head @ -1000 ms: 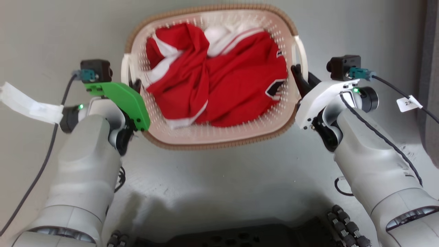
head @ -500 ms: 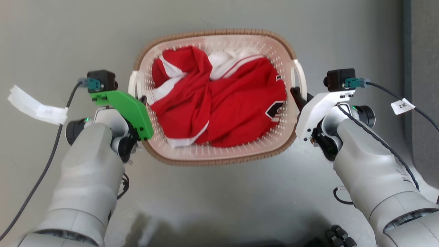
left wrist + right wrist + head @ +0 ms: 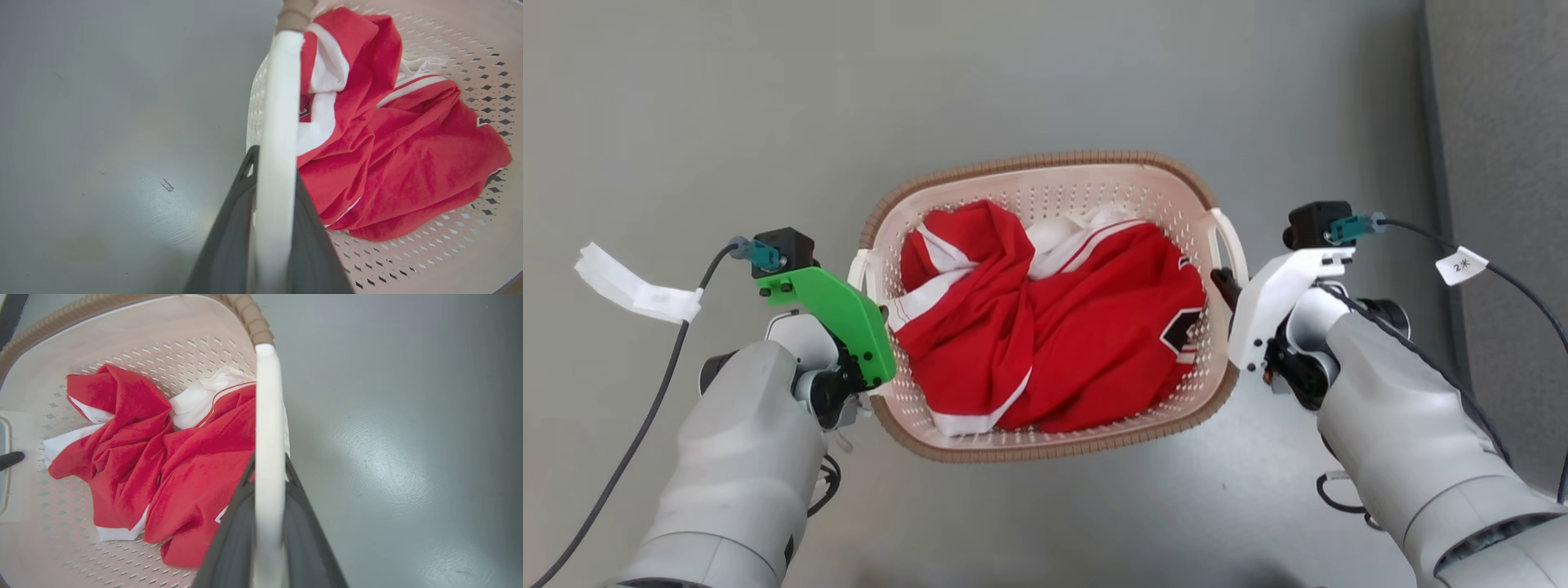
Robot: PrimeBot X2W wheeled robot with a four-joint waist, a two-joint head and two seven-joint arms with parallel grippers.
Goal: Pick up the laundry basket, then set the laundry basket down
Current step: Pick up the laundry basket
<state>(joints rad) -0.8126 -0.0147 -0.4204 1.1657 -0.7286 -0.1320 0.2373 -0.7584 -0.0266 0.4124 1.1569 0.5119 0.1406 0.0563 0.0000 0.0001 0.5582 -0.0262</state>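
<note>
A grey floor point(image 3: 1045, 82) spreads beneath the laundry basket point(image 3: 1045, 157), which sits between the two arms. Whether it touches the floor cannot be told. A crumpled red-and-white garment point(image 3: 1078, 343) lies inside. The left tool point(image 3: 273, 163) is clenched on the left handle point(image 3: 280, 102), and the right tool point(image 3: 267, 461) on the right handle point(image 3: 267, 408).

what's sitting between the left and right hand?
The laundry basket, with a crumpled red-and-white garment inside, as the head view shows. Wrist views: left hand shut on the left handle, right hand on the right handle.
</note>
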